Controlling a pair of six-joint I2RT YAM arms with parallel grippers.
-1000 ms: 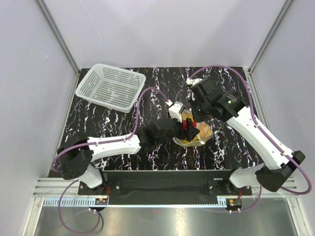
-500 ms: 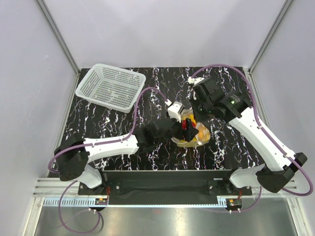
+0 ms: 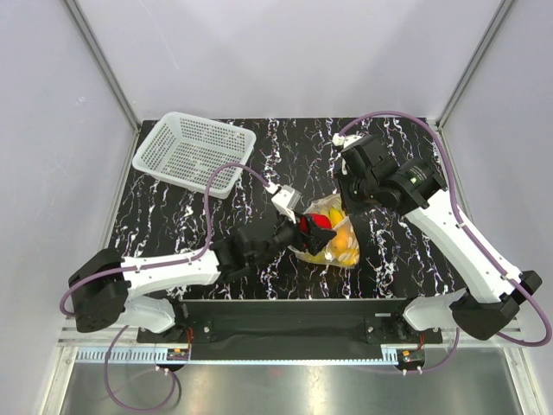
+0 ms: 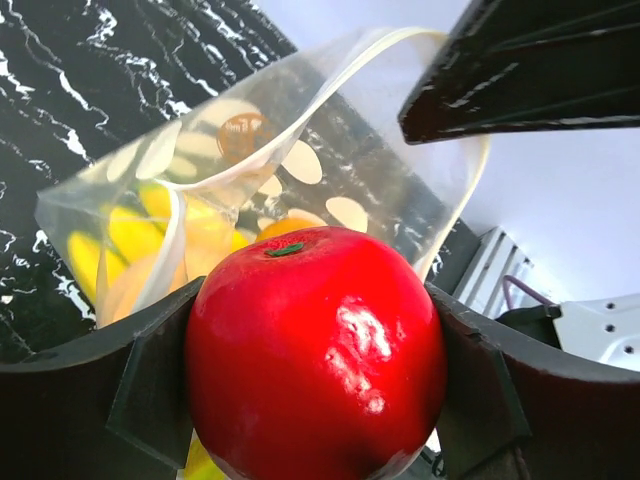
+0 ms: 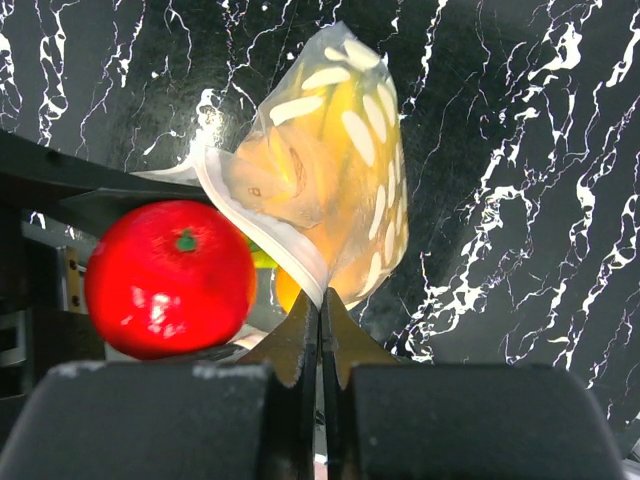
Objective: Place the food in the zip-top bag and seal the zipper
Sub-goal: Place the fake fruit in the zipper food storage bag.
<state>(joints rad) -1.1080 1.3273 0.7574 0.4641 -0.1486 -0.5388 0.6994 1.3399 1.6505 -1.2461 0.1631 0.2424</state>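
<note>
The bag (image 3: 335, 240) lies on the table (image 3: 173, 216) between my two arms, and its mouth gapes open toward my left side; through the clear, white-spotted wall (image 5: 340, 150) yellow food shows, and an orange fruit (image 4: 285, 227) sits just inside the mouth; which yellow pieces are bananas I cannot tell. The zipper (image 5: 255, 225) runs as a pale strip round the open mouth, unsealed.

My right pincer (image 5: 320, 325) comes at the bag from the far side; its fingers are pressed fully together on the mouth's edge and hold that edge lifted off the table; in the top view it (image 3: 350, 216) stands over the bag's far rim.

My left pincer (image 4: 315, 370) is spread wide and clamped on the red fruit (image 4: 315, 350), one finger (image 4: 150, 390) against each flank; the fruit sits stem up, right at the bag's mouth and outside it; from above it (image 3: 314, 222) shows at the bag's left edge, touching or nearly touching the plastic.

The white basket (image 3: 194, 151) sits well apart from the bag, toward the far left corner.
</note>
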